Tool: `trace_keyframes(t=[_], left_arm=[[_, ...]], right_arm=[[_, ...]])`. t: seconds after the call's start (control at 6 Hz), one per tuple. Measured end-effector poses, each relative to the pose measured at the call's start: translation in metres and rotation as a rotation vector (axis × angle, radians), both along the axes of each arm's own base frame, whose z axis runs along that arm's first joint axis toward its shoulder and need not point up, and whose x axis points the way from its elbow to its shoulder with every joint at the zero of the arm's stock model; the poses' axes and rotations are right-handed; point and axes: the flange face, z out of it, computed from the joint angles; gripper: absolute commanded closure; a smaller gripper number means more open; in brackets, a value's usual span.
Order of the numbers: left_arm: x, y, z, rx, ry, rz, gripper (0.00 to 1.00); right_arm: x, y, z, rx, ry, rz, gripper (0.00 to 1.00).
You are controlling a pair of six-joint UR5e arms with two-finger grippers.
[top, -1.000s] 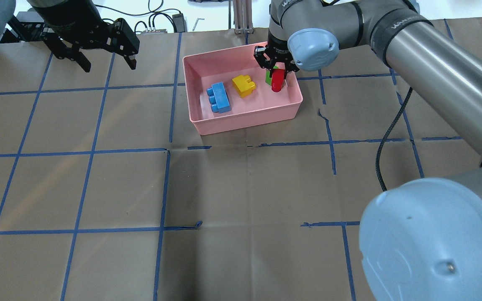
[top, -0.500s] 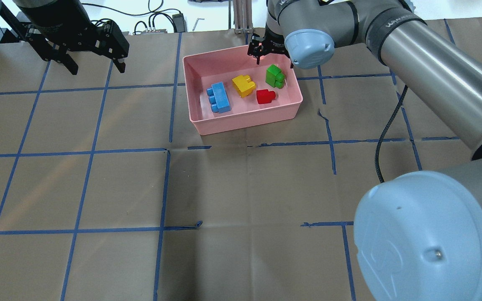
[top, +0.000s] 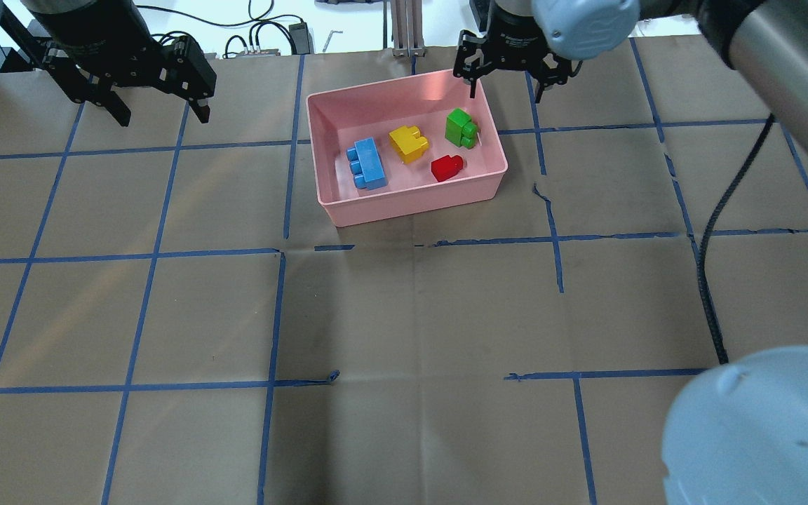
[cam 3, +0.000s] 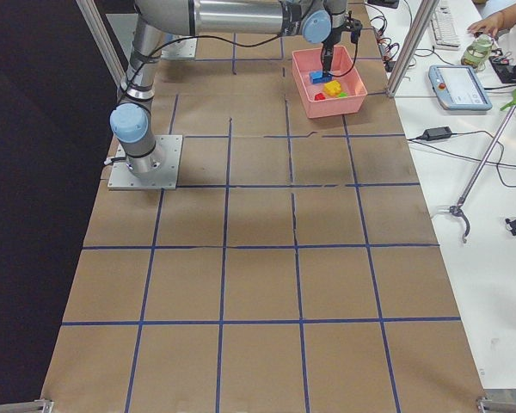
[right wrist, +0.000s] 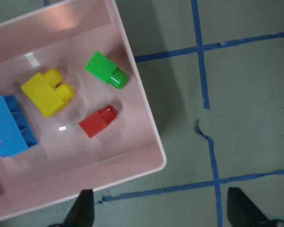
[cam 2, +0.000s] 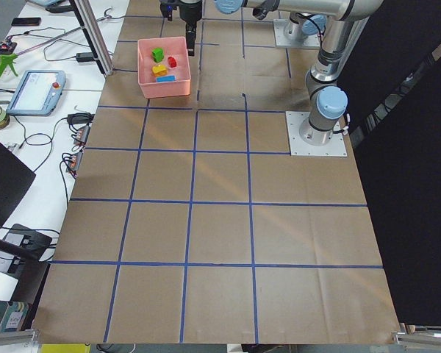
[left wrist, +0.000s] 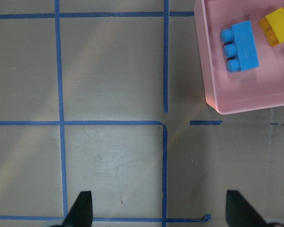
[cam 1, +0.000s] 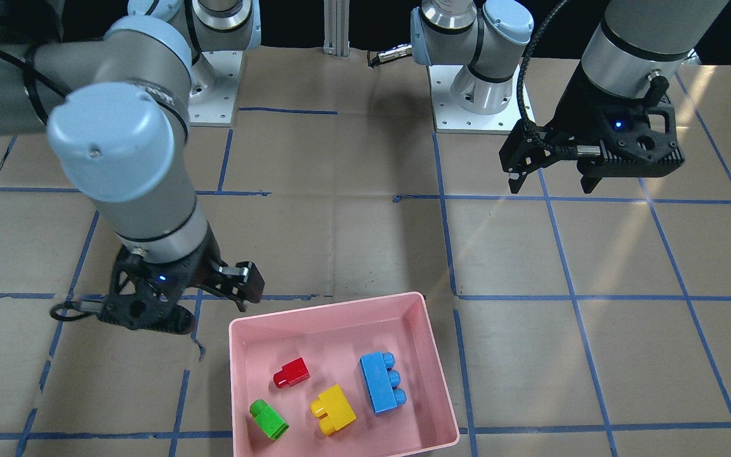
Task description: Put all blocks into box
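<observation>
The pink box (top: 411, 207) stands at the table's far middle. Inside it lie the blue block (top: 366, 164), the yellow block (top: 408, 144), the green block (top: 461, 128) and the red block (top: 446, 168), all apart from one another. My right gripper (top: 509, 81) is open and empty, raised over the box's near right corner. Its wrist view shows the box (right wrist: 149, 137), the green block (right wrist: 104, 69) and the red block (right wrist: 97, 122) below it. My left gripper (top: 164, 112) is open and empty, well to the left of the box.
The table is brown paper with a blue tape grid. An aluminium post (top: 404, 28) and cables stand at the far edge behind the box. My right arm's elbow (top: 762, 428) fills the near right corner. Both arm bases (cam 1: 467, 95) are bolted down at my side.
My right gripper let go of the red block, which now lies in the box. The gripper rose and moved right, over the box's near right corner. My left gripper shifted slightly left.
</observation>
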Motion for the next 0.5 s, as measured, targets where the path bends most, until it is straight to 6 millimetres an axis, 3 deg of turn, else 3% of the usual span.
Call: trace_keyframes(t=[0.17, 0.5], left_arm=[[0.0, 0.0, 0.0, 0.001, 0.0, 0.0, 0.01], [0.0, 0.0, 0.0, 0.002, 0.0, 0.0, 0.01]], right_arm=[[-0.028, 0.034, 0.02, 0.028, 0.005, 0.031, 0.01], [-0.051, 0.118, 0.042, 0.034, 0.009, 0.067, 0.01]])
